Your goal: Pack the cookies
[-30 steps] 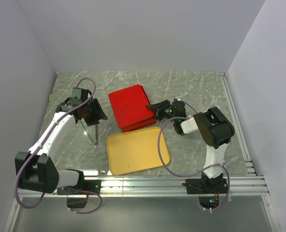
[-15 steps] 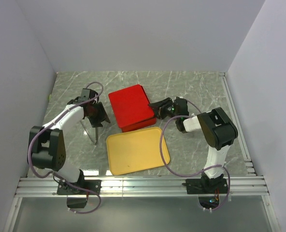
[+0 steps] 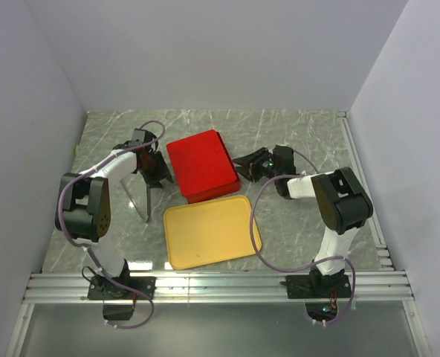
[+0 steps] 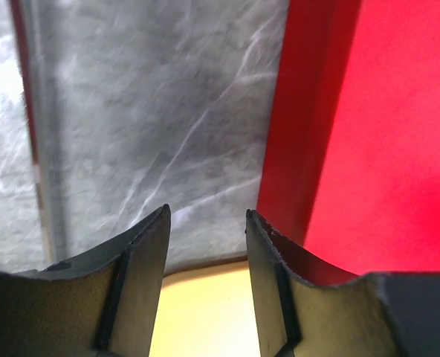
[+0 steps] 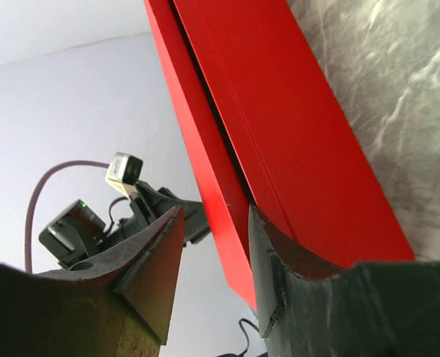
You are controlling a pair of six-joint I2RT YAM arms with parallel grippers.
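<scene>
No cookies show in any view. A shut red box (image 3: 202, 163) lies mid-table, with a bare yellow tray (image 3: 211, 232) in front of it. My left gripper (image 3: 157, 169) is open and empty at the box's left edge. In the left wrist view (image 4: 206, 223) the red box wall (image 4: 309, 126) is just right of the jaws and the yellow tray (image 4: 198, 316) lies below. My right gripper (image 3: 245, 165) is open at the box's right edge. In the right wrist view (image 5: 216, 230) the thin red lid edge (image 5: 205, 171) sits between the jaws, close to the right finger.
A thin V-shaped pair of metal tongs lies on the marble table left of the yellow tray. White walls enclose the table on three sides. A metal rail (image 3: 220, 284) runs along the near edge.
My left gripper has moved right, up to the red box's left edge. My right gripper has shifted slightly to the right at the box's right edge. The box and the tray have not moved.
</scene>
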